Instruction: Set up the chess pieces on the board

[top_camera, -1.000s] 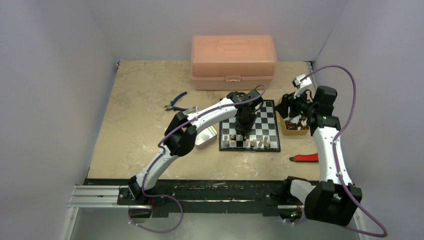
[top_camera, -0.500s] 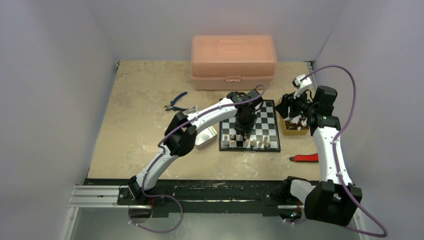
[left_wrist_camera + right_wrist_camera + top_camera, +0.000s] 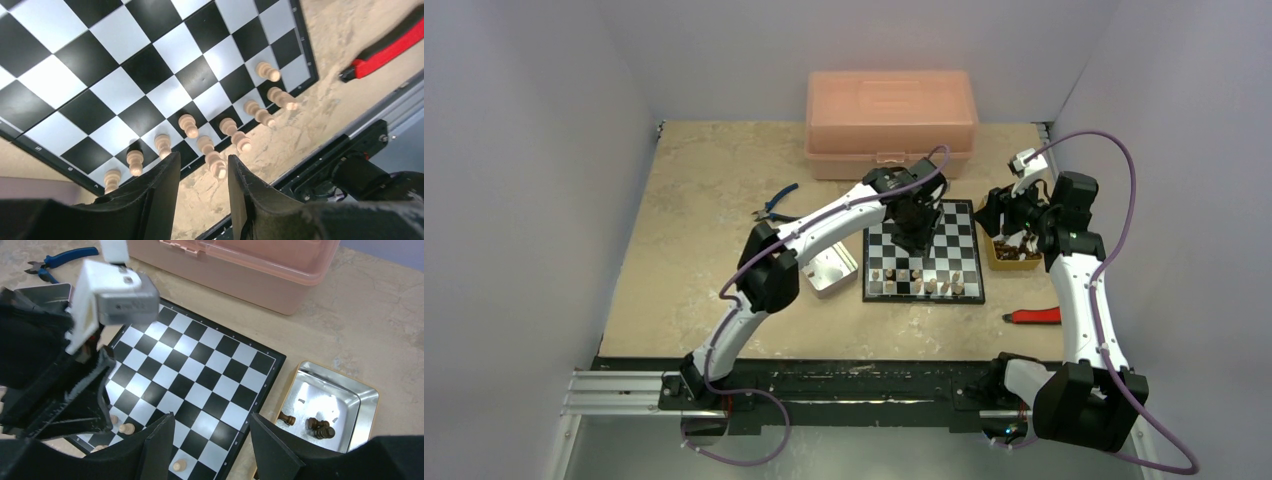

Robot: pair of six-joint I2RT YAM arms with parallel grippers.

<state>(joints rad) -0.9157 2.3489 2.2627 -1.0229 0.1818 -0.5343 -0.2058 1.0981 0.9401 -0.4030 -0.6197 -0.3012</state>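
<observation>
Since the left gripper (image 3: 202, 162) hangs part-open and empty above the tan pieces (image 3: 188, 125) lined along the board (image 3: 150, 75) at lower centre, it should rise straight to avoid toppling them, while the right gripper (image 3: 212, 432) hovers open, holding nothing.

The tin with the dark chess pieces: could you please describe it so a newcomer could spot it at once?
Find the large pink box at the back of the table, then the chessboard in front of it. The tin lies just off the board's right side. Unlike the plain silver tin left of the board, it has a yellowish rim and holds dark brown pieces.
</observation>
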